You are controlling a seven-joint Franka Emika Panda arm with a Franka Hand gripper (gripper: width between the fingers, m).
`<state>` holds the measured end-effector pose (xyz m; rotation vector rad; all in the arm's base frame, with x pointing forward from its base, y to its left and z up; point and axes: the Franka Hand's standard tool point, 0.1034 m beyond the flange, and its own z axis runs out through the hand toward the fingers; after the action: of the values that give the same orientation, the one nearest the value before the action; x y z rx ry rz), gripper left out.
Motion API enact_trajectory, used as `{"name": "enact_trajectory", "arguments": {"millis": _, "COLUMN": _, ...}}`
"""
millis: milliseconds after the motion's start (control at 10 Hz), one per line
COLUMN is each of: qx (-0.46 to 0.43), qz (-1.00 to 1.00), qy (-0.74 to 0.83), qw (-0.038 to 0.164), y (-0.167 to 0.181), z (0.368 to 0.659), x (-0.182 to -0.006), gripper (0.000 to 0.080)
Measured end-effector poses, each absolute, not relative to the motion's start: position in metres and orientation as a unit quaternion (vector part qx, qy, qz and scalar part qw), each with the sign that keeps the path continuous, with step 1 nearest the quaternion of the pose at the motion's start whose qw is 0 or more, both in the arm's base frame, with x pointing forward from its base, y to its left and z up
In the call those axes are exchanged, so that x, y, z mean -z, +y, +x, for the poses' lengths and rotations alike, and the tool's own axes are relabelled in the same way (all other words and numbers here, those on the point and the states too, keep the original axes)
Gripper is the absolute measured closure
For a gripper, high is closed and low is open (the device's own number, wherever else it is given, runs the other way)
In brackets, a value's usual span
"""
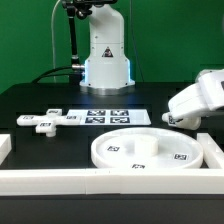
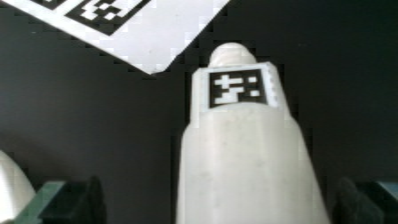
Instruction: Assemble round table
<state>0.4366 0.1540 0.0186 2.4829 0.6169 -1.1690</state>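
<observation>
On the black worktop (image 1: 40,100) we see the large rimmed round disc (image 1: 160,160) lying flat near the front, just behind the white border wall (image 1: 100,182). Several square tags show on its upper face. The cross-shaped foot piece (image 1: 45,121) lies flat towards the exterior view's left, just beside the marker board (image 1: 105,118) and well apart from the disc. Behind the board stands the robot base (image 1: 105,55).

The arm reaches in from the exterior view's right. Its gripper (image 1: 172,117) is low over the worktop, near the right end of the marker board and just behind the disc's far rim.

In the wrist view the cylinder leg (image 2: 240,150) runs lengthwise between the fingers (image 2: 57,200), its tapered end pointing towards a corner of the marker board (image 2: 134,30). A square tag (image 2: 240,88) sits near that end. The fingers stand spread, one on either side of the leg. A dark gap shows on each side, wider on one than the other, so we read them as released and not clamping it. In the exterior view we can make the leg out at the gripper's tip.
</observation>
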Motion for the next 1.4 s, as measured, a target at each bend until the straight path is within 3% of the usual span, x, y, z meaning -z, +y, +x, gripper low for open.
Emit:
{"name": "enact_trajectory", "arguments": {"millis": 400, "qx": 0.410, "qz": 0.871, "qy": 0.216, "qw": 0.162, "y": 0.153, "z": 0.435, "x": -0.008, "gripper": 0.0151}}
{"name": "enact_trajectory", "arguments": {"millis": 600, "qx": 0.413, "qz": 0.870, "qy": 0.216, "qw": 0.163, "y": 0.152, "z": 0.432, "x": -0.006, "gripper": 0.0397}}
{"name": "enact_trajectory", "arguments": {"millis": 900, "qx": 0.412, "qz": 0.870, "qy": 0.216, "qw": 0.162, "y": 0.152, "z": 0.432, "x": -0.007, "gripper": 0.0393}}
{"name": "enact_trajectory", "arguments": {"millis": 1100, "qx": 0.404, "qz": 0.873, "qy": 0.226, "qw": 0.151, "y": 0.149, "z": 0.442, "x": -0.021, "gripper": 0.0392}}
{"name": "enact_trajectory", "arguments": {"millis": 1400, "qx": 0.369, "qz": 0.882, "qy": 0.272, "qw": 0.105, "y": 0.125, "z": 0.470, "x": -0.063, "gripper": 0.0392}}
